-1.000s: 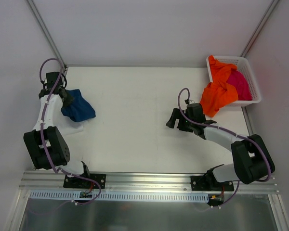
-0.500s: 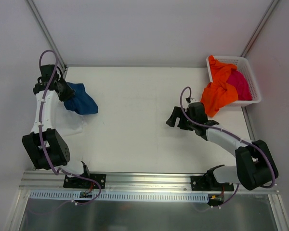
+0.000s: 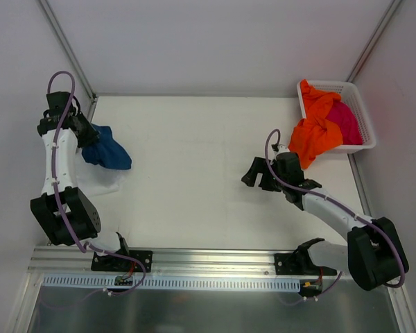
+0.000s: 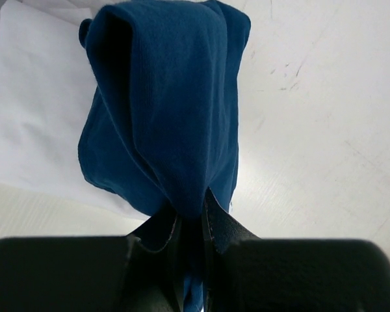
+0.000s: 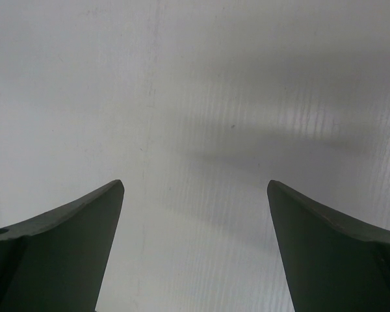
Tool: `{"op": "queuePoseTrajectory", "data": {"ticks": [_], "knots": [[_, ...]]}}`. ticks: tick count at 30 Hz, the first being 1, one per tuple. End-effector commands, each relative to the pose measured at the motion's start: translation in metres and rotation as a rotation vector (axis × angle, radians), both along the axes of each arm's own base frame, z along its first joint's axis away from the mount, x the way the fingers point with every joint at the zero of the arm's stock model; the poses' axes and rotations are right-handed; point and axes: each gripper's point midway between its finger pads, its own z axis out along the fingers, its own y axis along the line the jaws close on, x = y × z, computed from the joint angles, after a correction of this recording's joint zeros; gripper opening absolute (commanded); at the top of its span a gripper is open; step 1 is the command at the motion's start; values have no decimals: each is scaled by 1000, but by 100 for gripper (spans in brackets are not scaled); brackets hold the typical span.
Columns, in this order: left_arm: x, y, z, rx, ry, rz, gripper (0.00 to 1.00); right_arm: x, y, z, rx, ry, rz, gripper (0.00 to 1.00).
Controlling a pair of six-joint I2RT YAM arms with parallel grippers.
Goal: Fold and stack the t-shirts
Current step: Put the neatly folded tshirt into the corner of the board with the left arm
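Observation:
A bunched navy blue t-shirt (image 3: 108, 152) hangs from my left gripper (image 3: 85, 134) at the table's far left; the jaws are shut on its cloth (image 4: 169, 117). Under it lies a white t-shirt (image 3: 97, 182), also seen as the white t-shirt (image 4: 32, 117) in the left wrist view. An orange t-shirt (image 3: 317, 132) spills over the basket's near edge, with a magenta t-shirt (image 3: 348, 122) inside. My right gripper (image 3: 253, 173) hovers open over bare table right of centre, its fingers (image 5: 71, 234) wide apart with nothing between them.
The white lattice basket (image 3: 359, 104) stands at the back right corner. Metal frame posts rise at both back corners. The table's near edge ends at a metal rail (image 3: 215, 260) where both arm bases are bolted.
My left gripper has lifted the navy t-shirt higher at the table's left edge. My right arm has shifted slightly to the right, jaws still open.

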Motion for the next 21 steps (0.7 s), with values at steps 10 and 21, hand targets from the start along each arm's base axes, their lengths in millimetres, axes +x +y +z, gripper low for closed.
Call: {"op": "queuePoseTrajectory", "data": {"ticks": [10, 21], "knots": [[-14, 45, -13, 34, 77, 77, 0, -3, -2, 7, 22, -22, -10, 97], [-18, 72, -47, 50, 193, 188, 5, -7, -7, 0, 3, -12, -21, 97]]}}
